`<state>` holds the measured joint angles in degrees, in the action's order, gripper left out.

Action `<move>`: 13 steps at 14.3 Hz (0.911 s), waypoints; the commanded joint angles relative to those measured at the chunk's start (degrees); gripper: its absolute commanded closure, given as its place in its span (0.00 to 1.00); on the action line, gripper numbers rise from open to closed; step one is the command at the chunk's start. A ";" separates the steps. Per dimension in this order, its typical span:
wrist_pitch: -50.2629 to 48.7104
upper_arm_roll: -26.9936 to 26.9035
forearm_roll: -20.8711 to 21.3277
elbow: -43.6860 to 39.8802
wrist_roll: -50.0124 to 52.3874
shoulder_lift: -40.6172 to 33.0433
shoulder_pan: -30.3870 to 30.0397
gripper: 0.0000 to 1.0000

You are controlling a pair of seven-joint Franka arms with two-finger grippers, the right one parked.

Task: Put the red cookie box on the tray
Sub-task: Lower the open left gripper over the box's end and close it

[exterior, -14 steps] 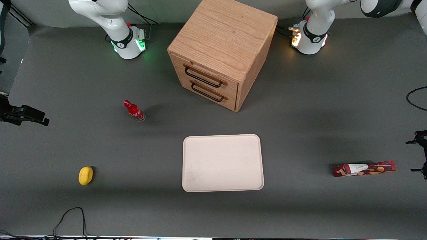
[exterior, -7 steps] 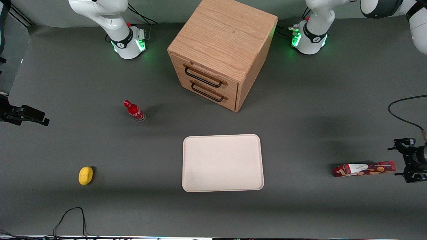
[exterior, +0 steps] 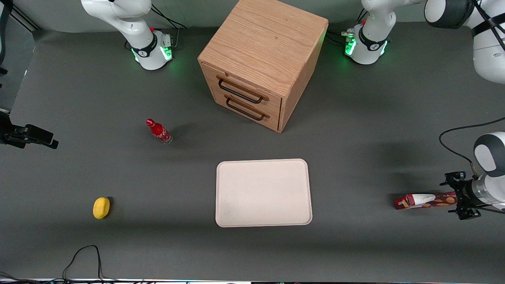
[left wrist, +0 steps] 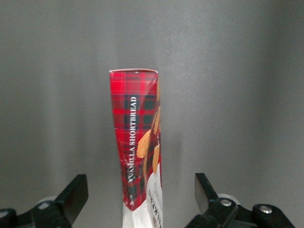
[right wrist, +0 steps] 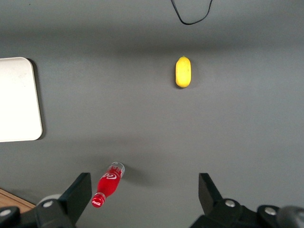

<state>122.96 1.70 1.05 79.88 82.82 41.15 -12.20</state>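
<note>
One second has brought my gripper [exterior: 461, 196] in from the table's edge to the red cookie box [exterior: 428, 200], which lies flat on the worktop toward the working arm's end, well apart from the tray [exterior: 263, 192]; I judge the approach nearly complete and the grasp not yet made. My jaws stand wide open, one finger [left wrist: 71, 197] on either side of the box's near end with clear gaps, holding and touching nothing. Lowering and closing remain before any carry to the tray.
</note>
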 commanded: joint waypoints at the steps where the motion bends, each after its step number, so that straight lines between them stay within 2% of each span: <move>1: 2.98 -0.30 0.36 1.15 1.29 0.42 0.59 0.00; 9: 2.29 -0.21 0.80 2.38 1.03 1.57 1.03 0.01; 10: 2.02 -0.29 0.88 2.47 0.94 1.48 1.03 0.11; 12: 0.71 -0.30 1.06 2.39 0.85 1.04 1.03 0.66; 13: -0.08 -0.30 1.15 2.30 0.76 0.87 1.03 0.83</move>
<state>124.79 1.79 1.19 81.23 82.84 43.57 -11.69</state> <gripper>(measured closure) 0.273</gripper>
